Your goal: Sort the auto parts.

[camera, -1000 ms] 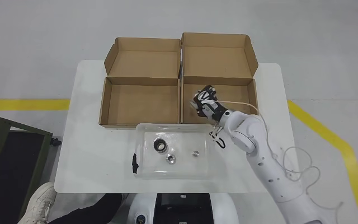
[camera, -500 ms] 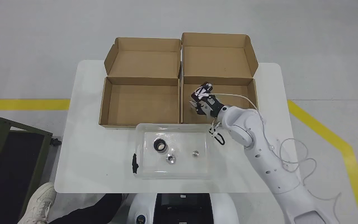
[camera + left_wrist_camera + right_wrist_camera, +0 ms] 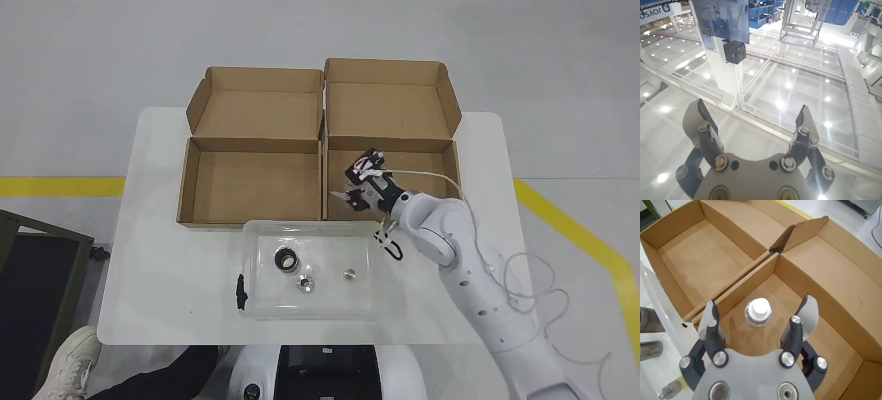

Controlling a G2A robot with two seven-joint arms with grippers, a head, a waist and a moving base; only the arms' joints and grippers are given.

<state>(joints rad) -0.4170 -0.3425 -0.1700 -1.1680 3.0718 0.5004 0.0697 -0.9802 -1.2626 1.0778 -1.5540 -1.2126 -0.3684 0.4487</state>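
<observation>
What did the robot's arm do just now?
The right gripper slid a little toward the left box and seems to have opened; a small white-capped part lies free in the right box beneath it. Boxes, tray and its pieces stayed put.

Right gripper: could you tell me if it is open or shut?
Open. The right gripper has its fingers spread, with the part lying free in the box.

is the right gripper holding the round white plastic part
No, the right gripper is open; the part lies free on the brown cardboard box's floor.
</observation>
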